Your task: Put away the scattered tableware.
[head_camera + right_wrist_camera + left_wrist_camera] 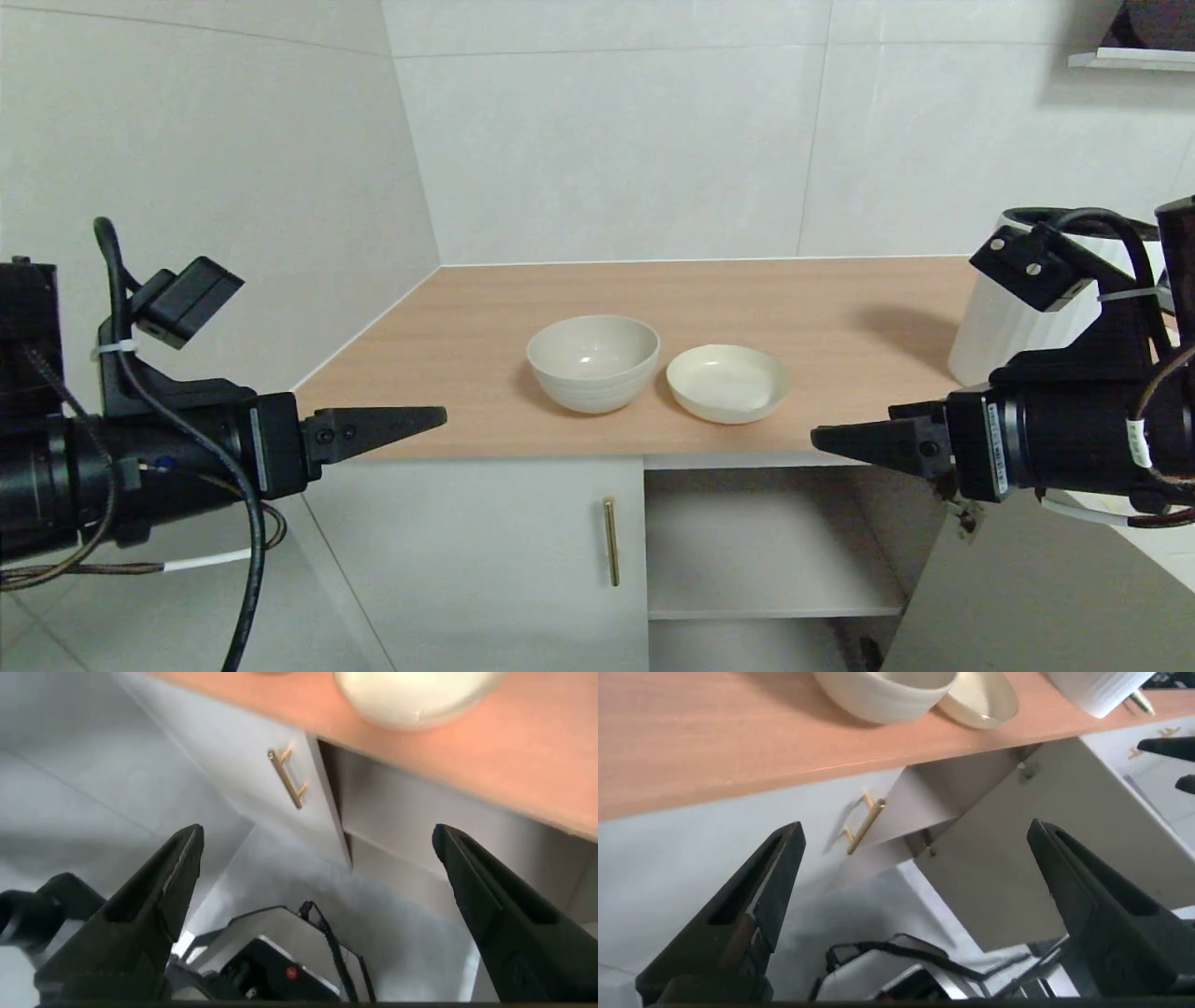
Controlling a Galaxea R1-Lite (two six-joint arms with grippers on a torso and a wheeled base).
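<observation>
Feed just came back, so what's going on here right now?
Nothing is held yet. The left tool and right tool are both open, held out in front of the counter edge, one on each side. A deep bowl and a shallow dish sit side by side on the wooden counter, untouched. Below them, the right cabinet compartment stands open.

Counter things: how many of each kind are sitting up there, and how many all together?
Deep bowl: 1
Shallow dish: 1
Tall white container: 1
Total: 3
</observation>
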